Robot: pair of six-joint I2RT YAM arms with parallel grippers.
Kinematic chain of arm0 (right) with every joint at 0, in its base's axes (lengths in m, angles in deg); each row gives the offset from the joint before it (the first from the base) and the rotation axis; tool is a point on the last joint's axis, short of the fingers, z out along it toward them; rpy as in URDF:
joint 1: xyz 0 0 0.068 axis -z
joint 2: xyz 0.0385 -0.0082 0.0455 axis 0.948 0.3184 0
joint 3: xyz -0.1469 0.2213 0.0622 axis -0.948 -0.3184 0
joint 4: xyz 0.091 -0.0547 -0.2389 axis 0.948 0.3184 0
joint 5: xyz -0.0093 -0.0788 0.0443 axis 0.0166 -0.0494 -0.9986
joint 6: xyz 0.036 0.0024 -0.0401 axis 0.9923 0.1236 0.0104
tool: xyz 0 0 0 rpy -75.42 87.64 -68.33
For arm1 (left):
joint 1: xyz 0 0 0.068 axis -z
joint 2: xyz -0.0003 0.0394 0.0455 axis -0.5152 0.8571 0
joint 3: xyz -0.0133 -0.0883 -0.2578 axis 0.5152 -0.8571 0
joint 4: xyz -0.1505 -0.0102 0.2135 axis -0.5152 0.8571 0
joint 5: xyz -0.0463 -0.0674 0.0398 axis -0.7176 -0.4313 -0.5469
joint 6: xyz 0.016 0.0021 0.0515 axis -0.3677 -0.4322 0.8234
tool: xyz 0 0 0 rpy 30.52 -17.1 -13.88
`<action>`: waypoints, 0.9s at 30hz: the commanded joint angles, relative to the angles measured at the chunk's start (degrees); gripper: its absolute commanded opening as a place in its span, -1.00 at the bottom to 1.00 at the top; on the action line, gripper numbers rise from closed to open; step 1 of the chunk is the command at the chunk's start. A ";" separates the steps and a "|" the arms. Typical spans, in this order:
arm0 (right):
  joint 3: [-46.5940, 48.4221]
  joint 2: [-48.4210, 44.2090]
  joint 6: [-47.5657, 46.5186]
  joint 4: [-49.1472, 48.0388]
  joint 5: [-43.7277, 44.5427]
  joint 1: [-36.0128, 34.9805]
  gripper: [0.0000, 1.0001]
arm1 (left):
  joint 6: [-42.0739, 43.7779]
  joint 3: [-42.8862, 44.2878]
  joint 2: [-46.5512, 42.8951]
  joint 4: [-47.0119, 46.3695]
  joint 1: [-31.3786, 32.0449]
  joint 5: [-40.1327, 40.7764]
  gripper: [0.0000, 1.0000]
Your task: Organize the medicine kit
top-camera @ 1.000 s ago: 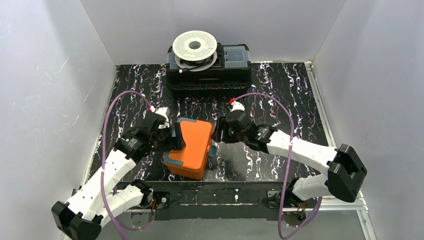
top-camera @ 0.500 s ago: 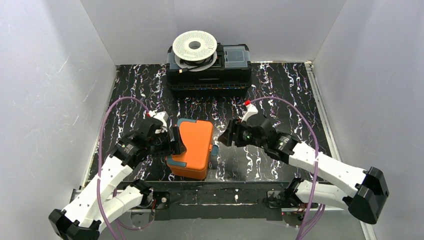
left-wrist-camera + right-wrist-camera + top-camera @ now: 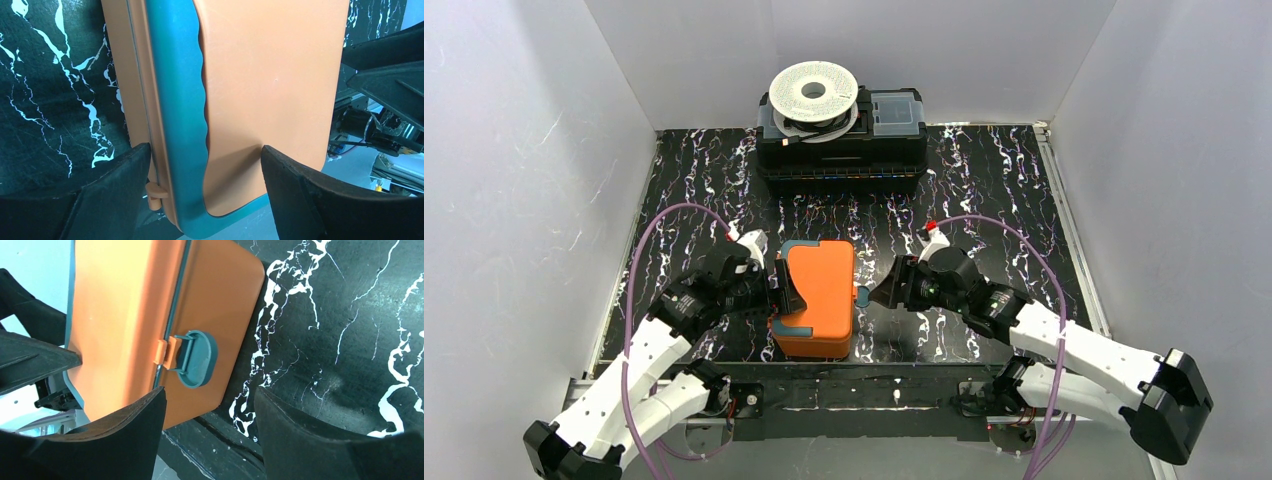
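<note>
The medicine kit is a closed orange box with a teal rim, lying at the near middle of the table. My left gripper is shut on its left hinge edge. In the left wrist view one finger presses the orange lid and the other sits against the base side, either side of my left gripper. My right gripper hovers just right of the kit's teal latch, apart from it. Its jaws are open with nothing between them. In the right wrist view the latch lies ahead of my right gripper.
A black toolbox with a white spool on top stands at the back middle. The table's near rail runs just in front of the kit. White walls close in the left, right and back.
The kit has turned from slanted to square and slid a little nearer and rightward in my left gripper. My right gripper drew back to the right and widened its jaws.
</note>
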 commanded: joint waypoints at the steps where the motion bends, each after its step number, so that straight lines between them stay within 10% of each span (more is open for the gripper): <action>1: -2.27 0.08 2.82 -6.96 -3.07 1.41 0.42 | 2.56 3.03 0.98 3.14 0.29 1.28 0.60; 27: -9.19 6.20 10.55 -23.79 -8.71 3.92 -0.06 | 3.38 0.30 2.43 1.65 0.29 0.73 0.64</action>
